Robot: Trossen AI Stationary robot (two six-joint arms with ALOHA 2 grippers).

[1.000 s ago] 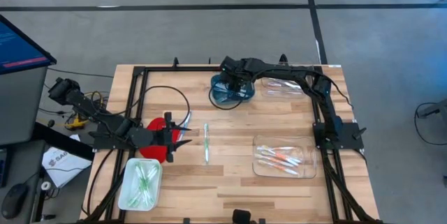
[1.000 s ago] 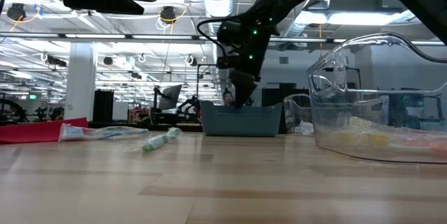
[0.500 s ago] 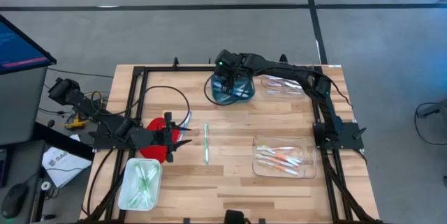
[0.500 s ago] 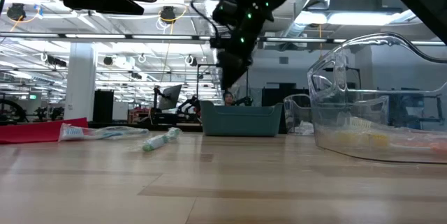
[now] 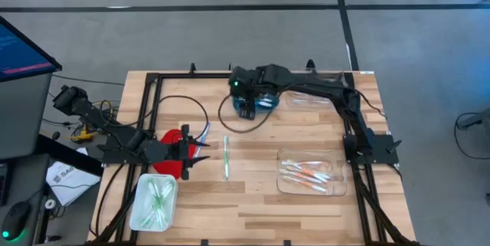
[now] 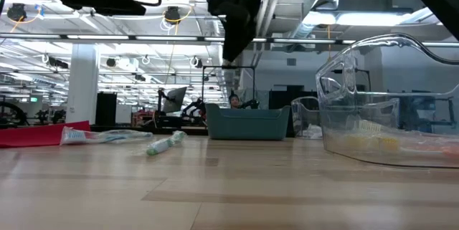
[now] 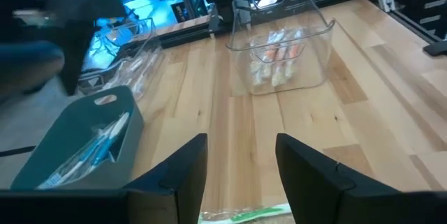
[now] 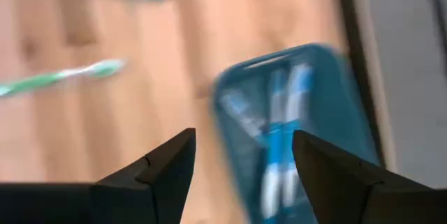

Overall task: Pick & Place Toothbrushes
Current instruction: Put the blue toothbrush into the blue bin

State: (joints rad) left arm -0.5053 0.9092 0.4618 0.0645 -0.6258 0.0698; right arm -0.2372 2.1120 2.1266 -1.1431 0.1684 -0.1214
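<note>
Right gripper (image 5: 243, 102) hangs over the near-left edge of the teal bin (image 5: 264, 100) at the table's far centre, fingers spread wide, nothing between them. In the right wrist view the bin (image 8: 300, 126) sits below the open fingers with blue toothbrushes (image 8: 279, 154) lying inside it.

Left gripper (image 5: 200, 152) hovers high at the left side, next to the red tray (image 5: 167, 162), fingers apart and empty; in the left wrist view its two fingers (image 7: 183, 172) frame bare wood, with a green brush end just under them.

Loose on the table: one green toothbrush (image 5: 227, 159) in the middle, lying lengthwise, and one blue toothbrush (image 5: 205, 132) just beside the left gripper, near the red tray.

Sorted so far: green toothbrushes in the pale green tray (image 5: 153, 201) at near left; orange-and-white toothbrushes in the clear container (image 5: 310, 172) at near right; a second clear container (image 5: 310, 94) at far right holds pinkish ones, hard to tell exactly.

Low view shows the green toothbrush (image 6: 165, 144) and blue one (image 6: 100, 136) flat on the wood, apart from each other.
</note>
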